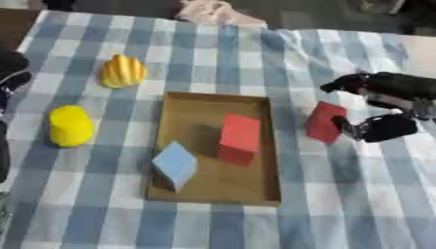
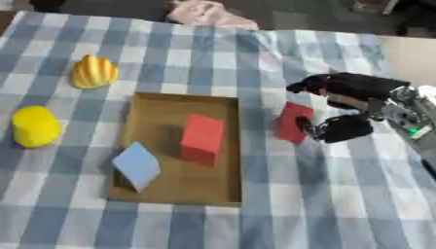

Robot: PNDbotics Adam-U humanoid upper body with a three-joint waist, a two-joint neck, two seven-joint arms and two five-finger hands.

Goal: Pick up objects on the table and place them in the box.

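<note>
We see a blue-and-white checked tablecloth (image 1: 357, 194), a brown cardboard box (image 1: 255, 104) holding a red block (image 1: 238, 138) and a pale blue block (image 1: 174, 163), and a yellow cylinder (image 1: 70, 125).

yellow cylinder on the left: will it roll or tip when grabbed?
The yellow cylinder has rounded sides, so it would probably roll if knocked flat. It looks upright on the checked cloth, likely steady until nudged. Its smooth surface may slip in a hand.

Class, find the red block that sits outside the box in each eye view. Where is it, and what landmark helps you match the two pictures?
Left eye view: the red block lies right of centre, against the right hand.
Right eye view: it lies nearer the centre, again by that hand.
Shared landmark: the brown box, just to its left.
</note>
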